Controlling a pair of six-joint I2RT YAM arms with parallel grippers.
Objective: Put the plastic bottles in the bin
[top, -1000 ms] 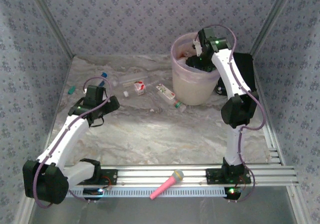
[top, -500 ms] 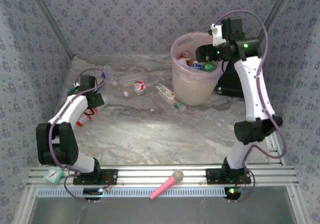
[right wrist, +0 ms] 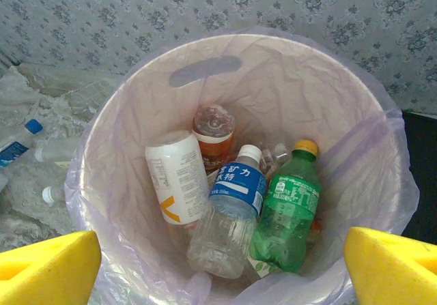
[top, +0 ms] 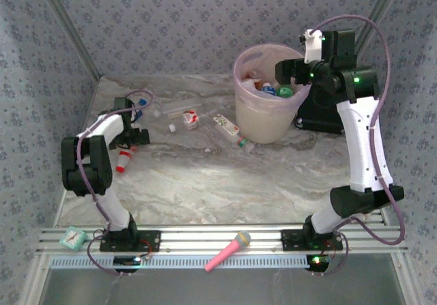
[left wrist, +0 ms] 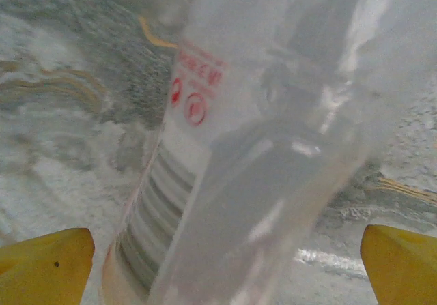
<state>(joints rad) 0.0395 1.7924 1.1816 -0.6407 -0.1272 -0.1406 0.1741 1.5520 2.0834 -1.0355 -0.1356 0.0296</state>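
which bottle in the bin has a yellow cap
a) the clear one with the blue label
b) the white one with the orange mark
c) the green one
c, the green bottle lying in the bin is topped by the yellow cap, while the blue-label bottle next to it has a white cap.

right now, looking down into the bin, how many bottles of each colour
white bottle: 1
orange bottle: 1
clear bottle, blue label: 1
green bottle: 1
total: 4 clearly seen; the clear bits behind them are too hidden to count
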